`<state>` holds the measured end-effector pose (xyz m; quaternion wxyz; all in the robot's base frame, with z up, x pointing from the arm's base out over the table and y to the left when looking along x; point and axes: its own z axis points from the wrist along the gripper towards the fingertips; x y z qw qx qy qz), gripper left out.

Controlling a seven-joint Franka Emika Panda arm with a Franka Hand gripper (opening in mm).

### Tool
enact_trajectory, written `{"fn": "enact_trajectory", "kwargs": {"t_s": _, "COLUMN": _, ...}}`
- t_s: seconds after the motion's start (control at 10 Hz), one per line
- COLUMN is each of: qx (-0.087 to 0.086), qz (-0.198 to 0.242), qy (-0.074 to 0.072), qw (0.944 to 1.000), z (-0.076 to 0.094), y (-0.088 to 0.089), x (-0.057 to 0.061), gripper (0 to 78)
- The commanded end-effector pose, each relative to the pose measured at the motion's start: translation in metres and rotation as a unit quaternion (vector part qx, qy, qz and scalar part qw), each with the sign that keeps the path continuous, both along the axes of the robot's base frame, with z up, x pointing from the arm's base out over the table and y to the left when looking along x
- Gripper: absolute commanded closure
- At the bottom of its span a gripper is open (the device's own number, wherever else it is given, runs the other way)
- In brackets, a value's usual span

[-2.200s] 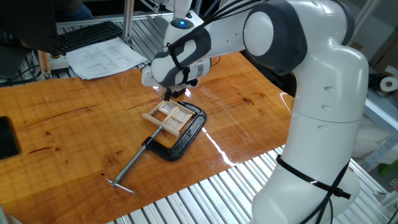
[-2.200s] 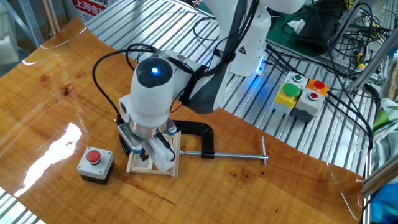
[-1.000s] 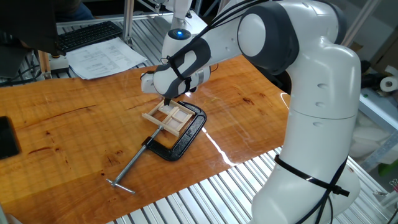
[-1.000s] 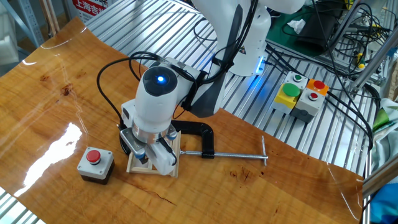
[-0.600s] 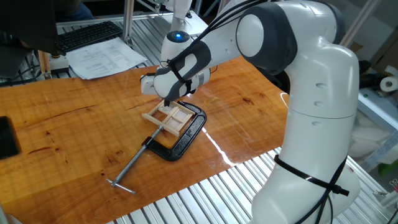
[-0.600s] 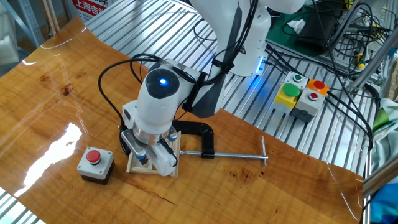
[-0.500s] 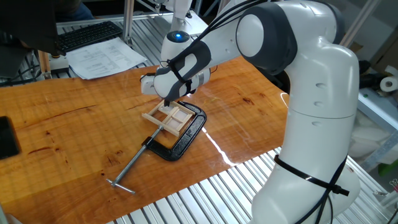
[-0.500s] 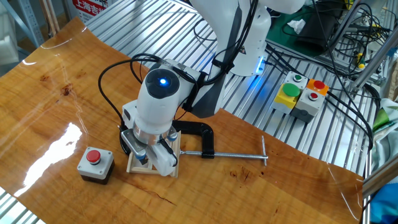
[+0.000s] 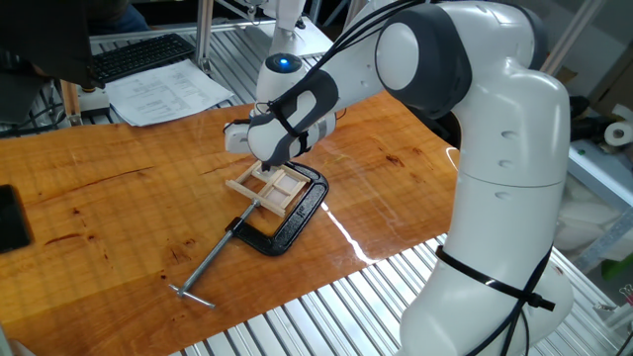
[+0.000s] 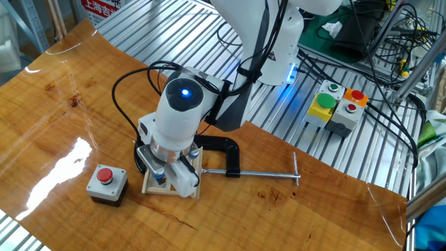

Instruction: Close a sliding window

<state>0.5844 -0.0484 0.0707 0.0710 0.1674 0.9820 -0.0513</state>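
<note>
The sliding window (image 9: 270,188) is a small pale wooden frame with crossbars, lying flat on the wooden table inside the jaws of a black C-clamp (image 9: 302,210). In the other fixed view the window (image 10: 150,187) is mostly covered by my hand. My gripper (image 9: 265,170) points straight down with its fingertips on the window's far part. In the other fixed view the gripper (image 10: 169,178) shows its white housing above the frame. The hand hides the fingertip gap and the sliding panel.
The clamp's long screw rod (image 9: 211,262) sticks out toward the table's front edge. A grey box with a red button (image 10: 106,183) stands just left of the window. A keyboard and papers (image 9: 163,89) lie at the back. Ribbed metal surface (image 10: 174,35) surrounds the board.
My hand sits slightly lower. The window frame and the clamp have not visibly moved.
</note>
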Motion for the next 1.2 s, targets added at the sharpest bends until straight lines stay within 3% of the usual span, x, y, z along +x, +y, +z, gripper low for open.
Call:
{"fn": "enact_trajectory", "kwargs": {"t_s": 0.1, "qx": 0.000, "qz": -0.001, "qy": -0.003, "qw": 1.0000, "z": 0.0007, "y": -0.0006, "x": -0.0015, "gripper": 77.6}}
{"fn": "enact_trajectory", "kwargs": {"t_s": 1.2, "qx": -0.004, "qz": -0.009, "qy": -0.012, "qw": 0.9999, "z": -0.0037, "y": 0.0041, "x": -0.0095, "gripper": 77.6}}
